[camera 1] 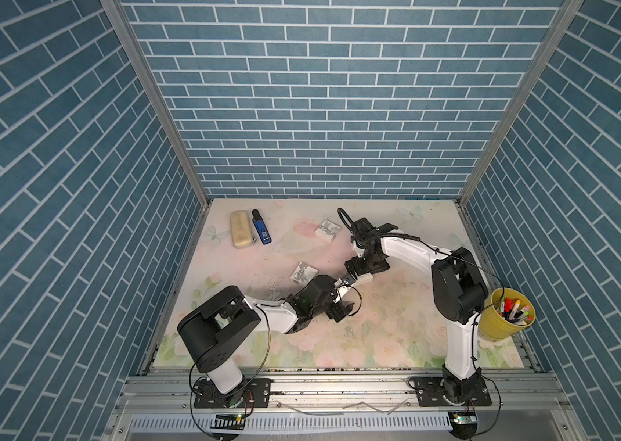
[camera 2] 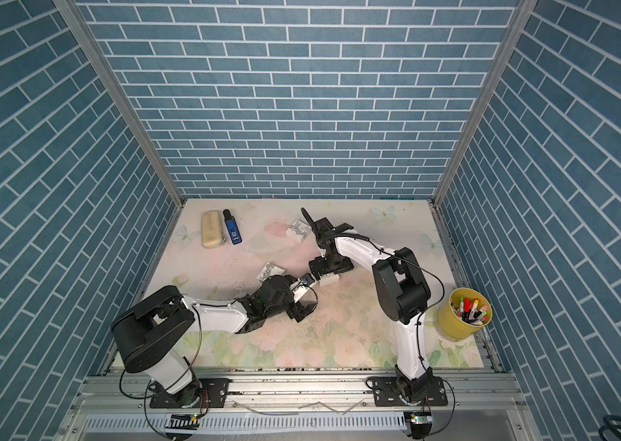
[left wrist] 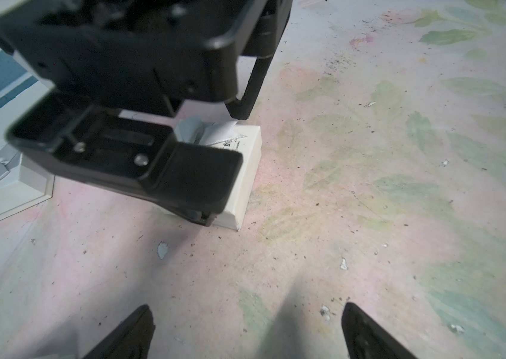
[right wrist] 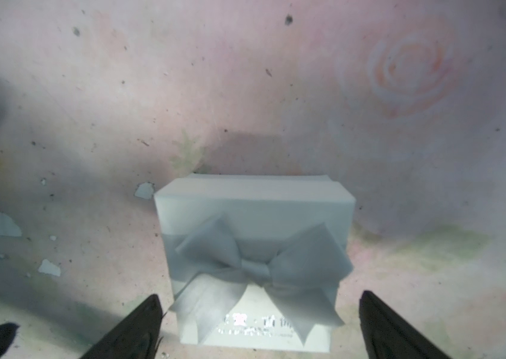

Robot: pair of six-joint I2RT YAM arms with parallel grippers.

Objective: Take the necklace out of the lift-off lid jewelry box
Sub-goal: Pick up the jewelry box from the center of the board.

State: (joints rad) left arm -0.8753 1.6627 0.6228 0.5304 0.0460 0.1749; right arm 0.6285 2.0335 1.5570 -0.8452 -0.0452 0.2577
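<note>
One small white box (right wrist: 254,248) with a grey ribbon bow sits flat on the flowered mat (right wrist: 400,140). Its lid (right wrist: 276,199) is still seated square, so the necklace is hidden and I can't spot it anywhere. The right gripper (right wrist: 259,295) hangs directly over the box with its jaws spread wide, one finger down each side and neither touching it, as far as I can tell. The left gripper (left wrist: 247,306) waits just beside the box, jaws spread too, with only bare mat between them. To my eye nothing is done yet: the lid must come off, then the necklace must be lifted out. A second box (camera 1: 304,273) lies near the box and a third box (camera 1: 328,230) a little farther off. A tan case (camera 1: 241,230) and a blue gadget (camera 1: 262,226) sit well beyond those, and a yellow cup (camera 1: 507,319) of markers stands well apart on the opposite side.
</note>
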